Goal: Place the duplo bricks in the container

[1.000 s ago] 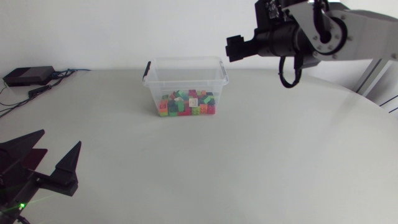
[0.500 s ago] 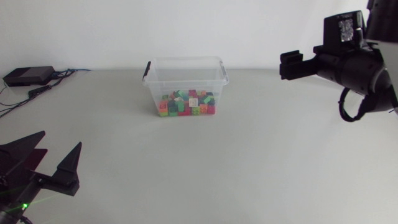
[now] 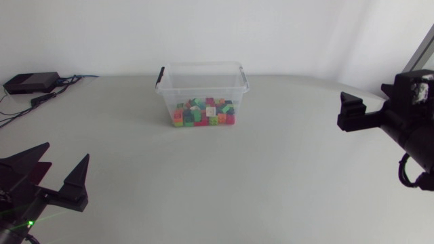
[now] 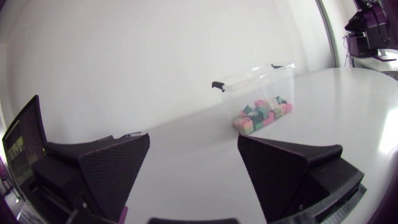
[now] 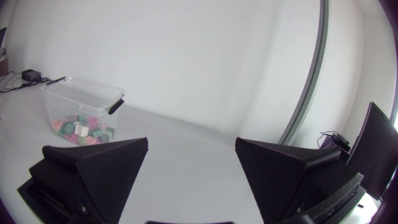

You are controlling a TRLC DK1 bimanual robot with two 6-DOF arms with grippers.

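While both arms sit well back from the work, we find the container (image 3: 202,85) standing out past the middle of the table (image 3: 285,183), its top open and its long axis running across from our left to our right. Every one of the bricks (image 3: 202,114) we can make out lies inside it, a bright heap over its floor and well short of the rim. We spot no loose brick on the table in any view. Our left end effector (image 3: 67,150) sits low at the near left, wedge fingers spread wide, nothing between them. From its wrist camera the container is ahead and over toward our right, well apart. Our right end effector (image 5: 191,142) is out at the right side, fingers just as wide and just as empty, and for it the container lies ahead and over toward our left, also well apart. So the container stands between the two arms, and either one would have to swing inward to reach it. Which is nearer? Too close to call from here. In our judgement the task looks as good as done: nothing is in hand and nothing is in sight to pick up, so the next move calls for no grasp, unless a brick lies out of view.
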